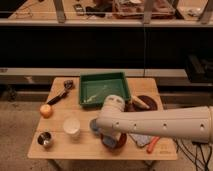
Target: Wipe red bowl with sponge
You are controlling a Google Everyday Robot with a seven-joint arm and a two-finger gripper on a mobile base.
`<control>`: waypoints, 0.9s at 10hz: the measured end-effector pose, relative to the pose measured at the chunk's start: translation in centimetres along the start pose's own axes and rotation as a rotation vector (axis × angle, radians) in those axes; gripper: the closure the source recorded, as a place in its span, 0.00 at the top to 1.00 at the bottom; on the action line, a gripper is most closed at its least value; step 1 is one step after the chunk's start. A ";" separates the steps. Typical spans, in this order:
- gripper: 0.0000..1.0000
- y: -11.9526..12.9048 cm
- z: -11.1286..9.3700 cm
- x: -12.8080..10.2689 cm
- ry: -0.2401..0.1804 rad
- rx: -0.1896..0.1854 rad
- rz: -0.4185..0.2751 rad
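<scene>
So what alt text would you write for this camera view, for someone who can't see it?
A white robot arm reaches across a small wooden table, its end effector down over a red bowl. Nearby sit a green tray, white cup, steel cup and an orange.

I find no writing to read — no label, brand or number — around my gripper [111, 139] over the table [90, 148].

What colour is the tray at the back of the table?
Green, seen in the camera view. The end effector is low over the red bowl.
</scene>
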 end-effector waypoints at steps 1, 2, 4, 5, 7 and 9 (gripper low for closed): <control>0.00 1.2 -0.5 0.5 0.008 -0.010 0.020; 0.00 2.0 -1.1 1.0 0.021 -0.017 0.035; 0.00 2.7 -2.3 2.0 0.041 -0.028 0.052; 0.00 3.2 -2.3 2.5 0.039 -0.041 0.066; 0.00 3.3 -0.8 2.7 0.007 -0.055 0.082; 0.00 2.9 1.1 2.9 -0.020 -0.052 0.084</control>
